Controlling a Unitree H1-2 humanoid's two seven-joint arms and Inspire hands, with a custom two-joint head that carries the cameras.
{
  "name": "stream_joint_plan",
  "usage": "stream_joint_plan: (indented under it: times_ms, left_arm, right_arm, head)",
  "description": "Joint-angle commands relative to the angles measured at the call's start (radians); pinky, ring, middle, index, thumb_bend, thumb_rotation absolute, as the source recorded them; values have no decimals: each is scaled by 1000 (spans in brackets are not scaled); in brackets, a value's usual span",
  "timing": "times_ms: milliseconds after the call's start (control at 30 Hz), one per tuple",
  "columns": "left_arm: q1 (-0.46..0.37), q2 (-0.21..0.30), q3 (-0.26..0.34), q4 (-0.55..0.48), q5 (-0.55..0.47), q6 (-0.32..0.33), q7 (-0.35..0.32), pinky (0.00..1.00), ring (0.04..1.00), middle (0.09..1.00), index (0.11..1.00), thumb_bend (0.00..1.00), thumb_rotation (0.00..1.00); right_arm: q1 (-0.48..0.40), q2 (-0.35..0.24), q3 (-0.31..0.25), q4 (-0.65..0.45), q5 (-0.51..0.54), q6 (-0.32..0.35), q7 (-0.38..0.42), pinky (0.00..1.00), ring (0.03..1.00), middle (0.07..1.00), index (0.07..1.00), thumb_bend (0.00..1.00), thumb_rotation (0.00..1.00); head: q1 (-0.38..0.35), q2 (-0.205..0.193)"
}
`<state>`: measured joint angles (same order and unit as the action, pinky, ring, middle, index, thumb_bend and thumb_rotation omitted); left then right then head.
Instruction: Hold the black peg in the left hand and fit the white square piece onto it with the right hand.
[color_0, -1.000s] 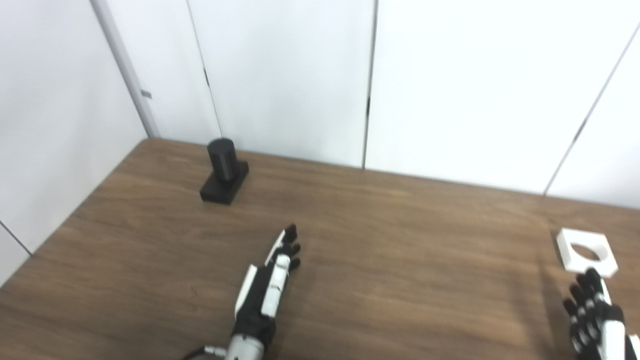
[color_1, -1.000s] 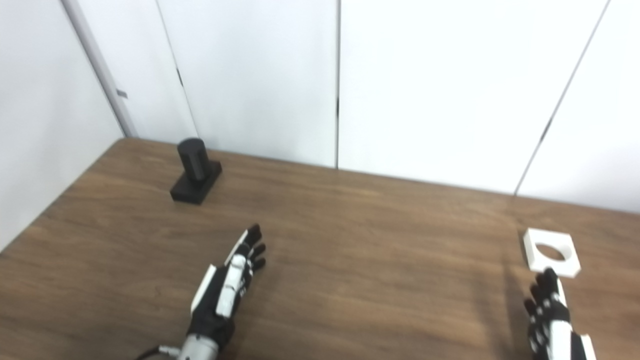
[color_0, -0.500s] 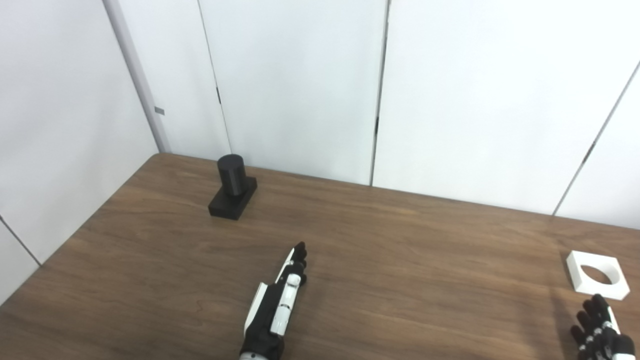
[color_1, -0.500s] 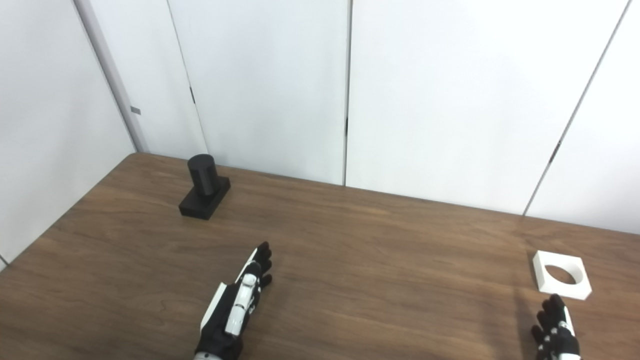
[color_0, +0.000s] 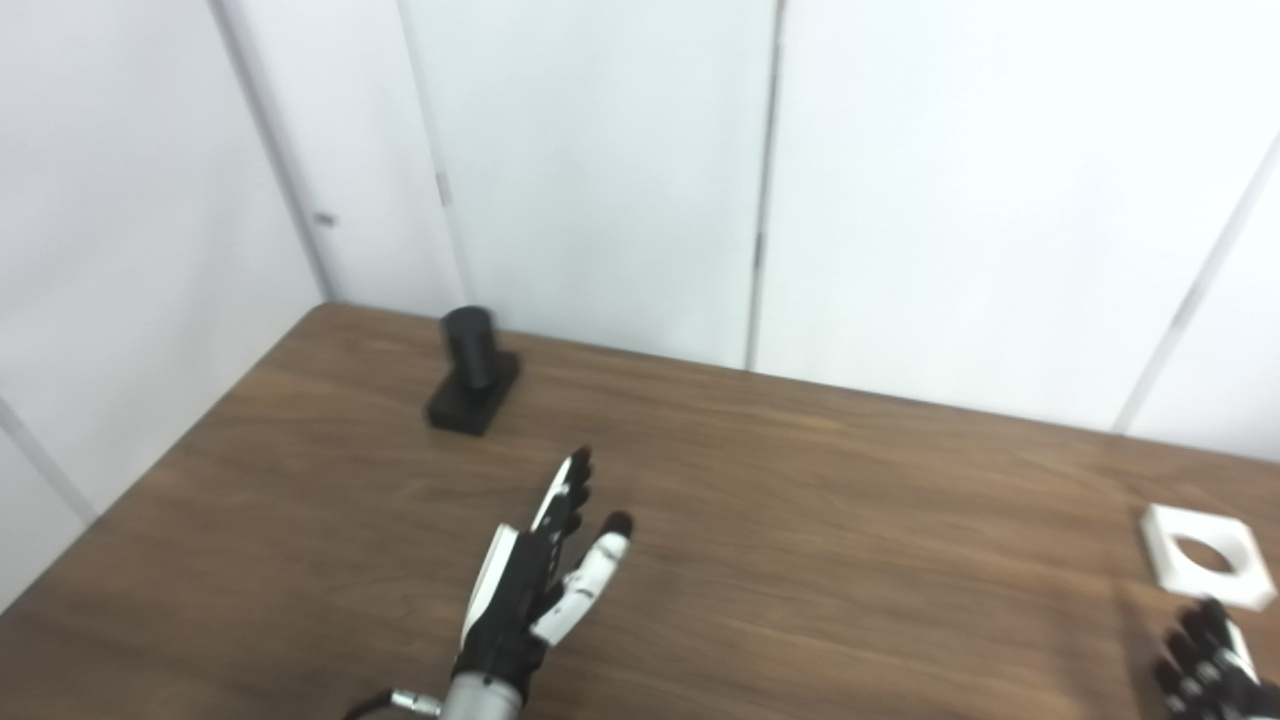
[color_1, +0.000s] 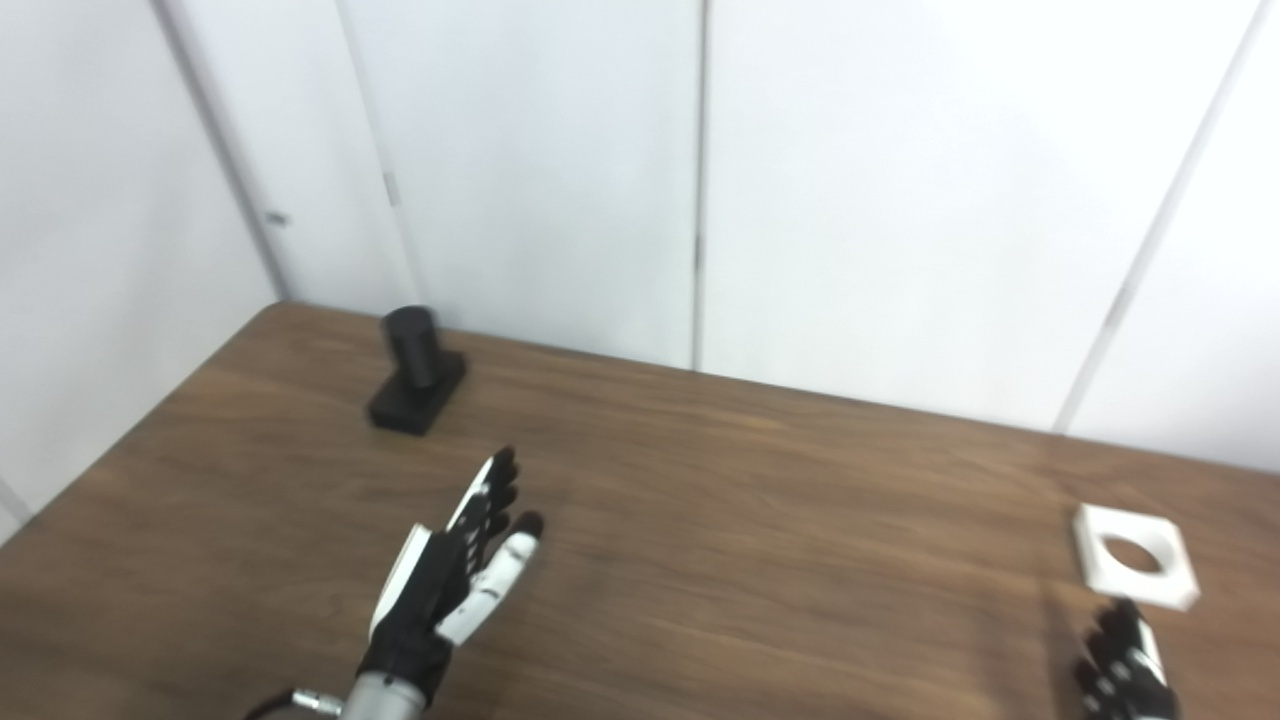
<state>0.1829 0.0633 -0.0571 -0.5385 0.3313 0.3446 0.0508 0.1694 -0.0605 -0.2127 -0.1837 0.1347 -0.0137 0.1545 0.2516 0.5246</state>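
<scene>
The black peg (color_0: 470, 346), a short cylinder on a square black base, stands upright near the far left corner of the wooden table (color_0: 800, 520). My left hand (color_0: 540, 575) hovers over the table's front middle, well short of the peg, open, with fingers stretched toward it and thumb spread out. The white square piece (color_0: 1205, 555) with a round hole lies flat at the right edge. My right hand (color_0: 1205, 660) sits just in front of it at the bottom right corner, fingers extended and apart, holding nothing, partly cut off by the picture's edge.
White wall panels (color_0: 600, 150) rise directly behind the table's far edge and along its left side. The table's left edge (color_0: 150, 470) runs diagonally toward the near left.
The camera has shifted slightly. My left hand has stayed about where it was, with its thumb now spread out. My right hand stays low near the white piece.
</scene>
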Motion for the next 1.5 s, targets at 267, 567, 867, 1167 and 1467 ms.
stream_joint_plan:
  times_ms: [267, 567, 867, 1167, 1467]
  left_arm:
    - [-99, 134, 127, -21, 133, 124, -89, 941, 976, 989, 967, 838, 565]
    - [-201, 183, 213, 103, 257, 125, -117, 900, 974, 989, 950, 905, 576]
    - [-328, 225, 233, 303, 364, 124, -96, 806, 949, 970, 920, 950, 582]
    - [-467, 266, 205, 540, 343, 114, -12, 794, 919, 933, 878, 963, 562]
    - [-557, 285, 160, 696, 342, 120, 45, 810, 921, 932, 881, 955, 575]
  right_arm:
    - [101, -12, 13, -41, 23, 4, 4, 1000, 1000, 1000, 1000, 692, 1000]
    - [101, -7, 25, -48, 10, -2, -7, 1000, 1000, 1000, 1000, 692, 1000]
    - [102, 6, 25, -47, 33, 4, -8, 1000, 1000, 1000, 1000, 713, 1000]
    - [108, 6, 34, -58, 28, 2, -19, 1000, 1000, 1000, 1000, 695, 1000]
    - [113, 8, 35, -62, 35, 11, -26, 1000, 1000, 1000, 1000, 690, 1000]
  head:
    - [-4, 5]
    - [-14, 5]
    - [-22, 8]
    - [-26, 13]
    - [-28, 16]
